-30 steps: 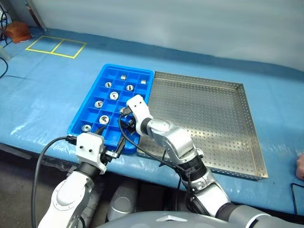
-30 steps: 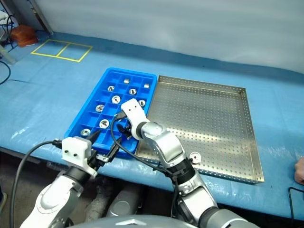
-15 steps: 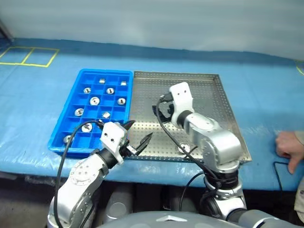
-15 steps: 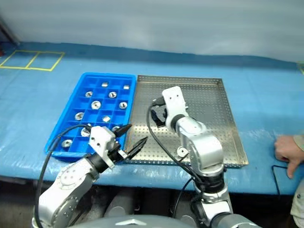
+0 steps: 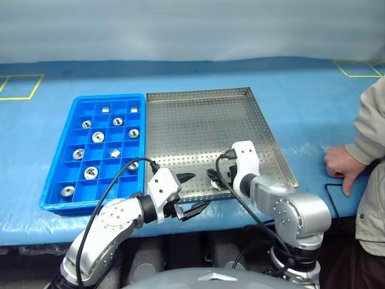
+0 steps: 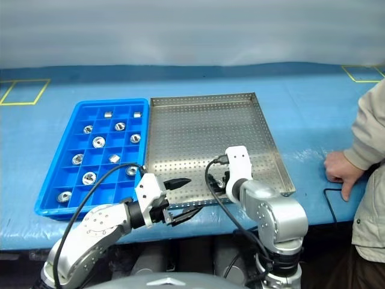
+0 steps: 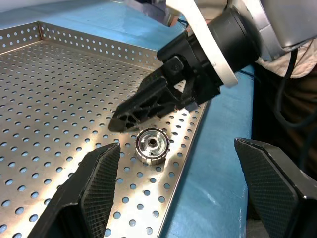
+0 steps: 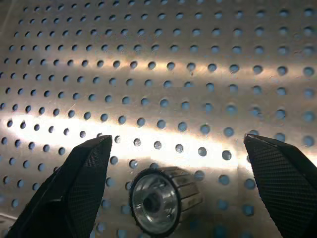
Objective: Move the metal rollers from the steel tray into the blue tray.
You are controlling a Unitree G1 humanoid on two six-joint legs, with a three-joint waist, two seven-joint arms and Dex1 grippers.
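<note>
**One roller left in steel tray**

The large perforated rectangular steel tray [image 5: 198, 129] holds one shiny silver ring-shaped metal roller [image 7: 152, 146] at its 6 o'clock rim, bore tilted upward. The bright blue compartmented plastic tray [image 5: 54, 180], at its 9 o'clock, holds eleven rollers [image 5: 97, 136]. The right gripper [image 8: 173, 188] straddles the roller, fingers apart; the left gripper [image 5: 189, 194] is spread wide.

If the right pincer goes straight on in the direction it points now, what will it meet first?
Most likely the roller lying on the steel tray: in the right wrist view it sits between the open fingers of the right pincer, just ahead. Exact depth is unclear; if it misses, the tray floor comes next.
</note>
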